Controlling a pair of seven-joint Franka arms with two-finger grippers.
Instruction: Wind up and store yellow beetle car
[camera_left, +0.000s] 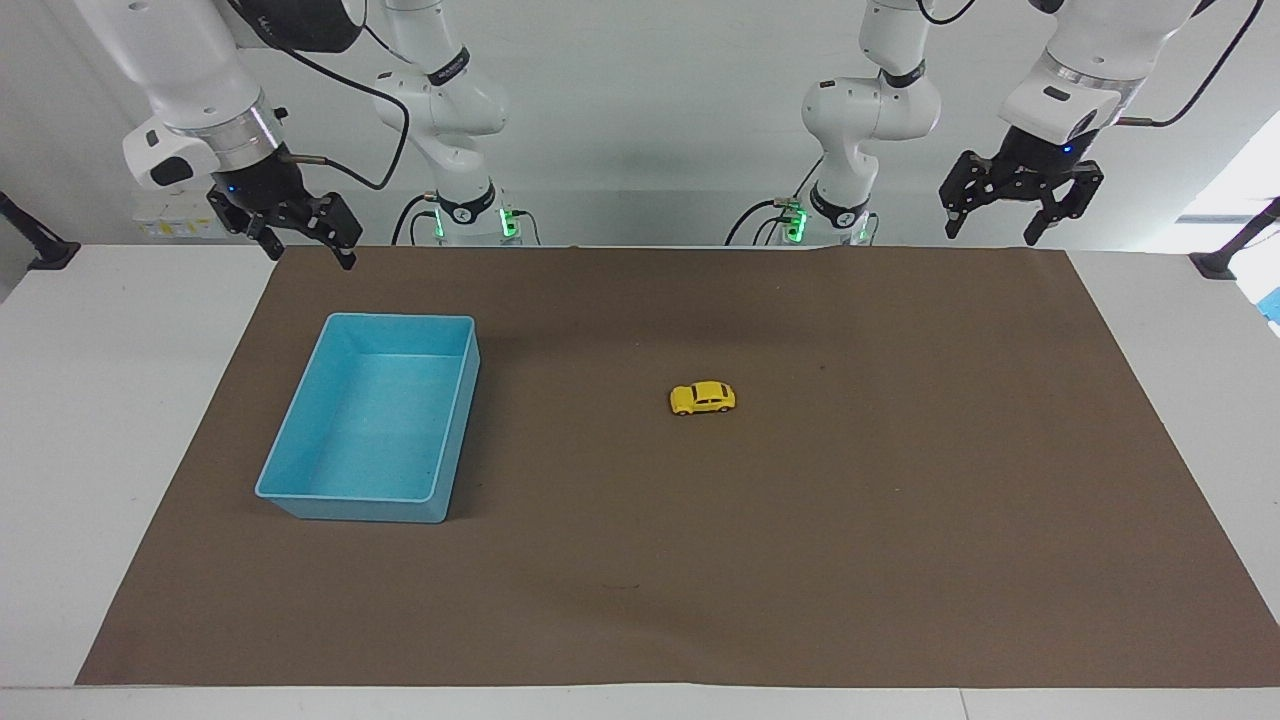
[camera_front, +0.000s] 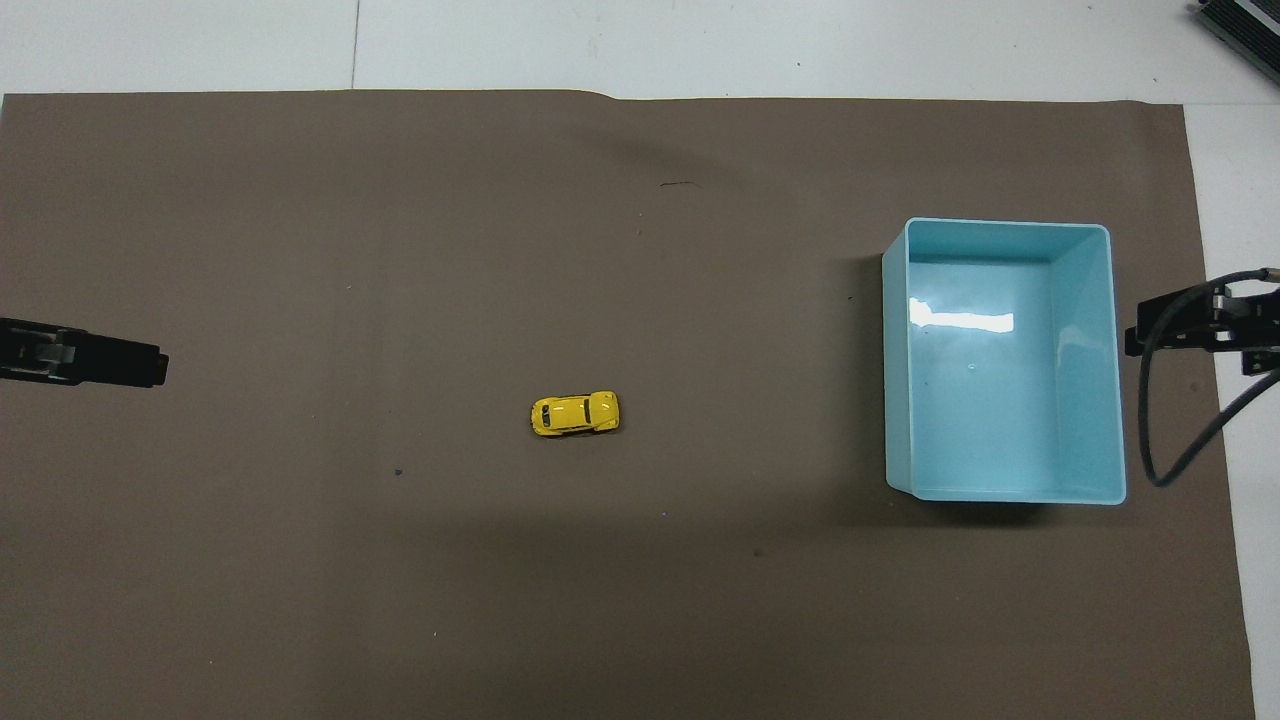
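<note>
Facing view shows the table (camera_left: 130, 420), its brown mat (camera_left: 850, 520), the empty blue bin (camera_left: 300, 480) and the yellow beetle car (camera_left: 702, 398) mid-mat, well apart from the bin. Grasp its sides squarely, I think. Left tool (camera_left: 1020, 212) and right tool (camera_left: 300, 235) hang released, raised at opposite ends of the mat.

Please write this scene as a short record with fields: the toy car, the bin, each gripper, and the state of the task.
toy car: yellow beetle car stands on its wheels on the brown mat, near the middle, untouched
bin: blue bin on the mat toward the right arm's end, nothing in it
left gripper: left gripper open, raised over the mat's end away from the bin, holds nothing
right gripper: right gripper open, raised near the bin's end, holds nothing
task state: car not yet picked up, not yet stored
</note>
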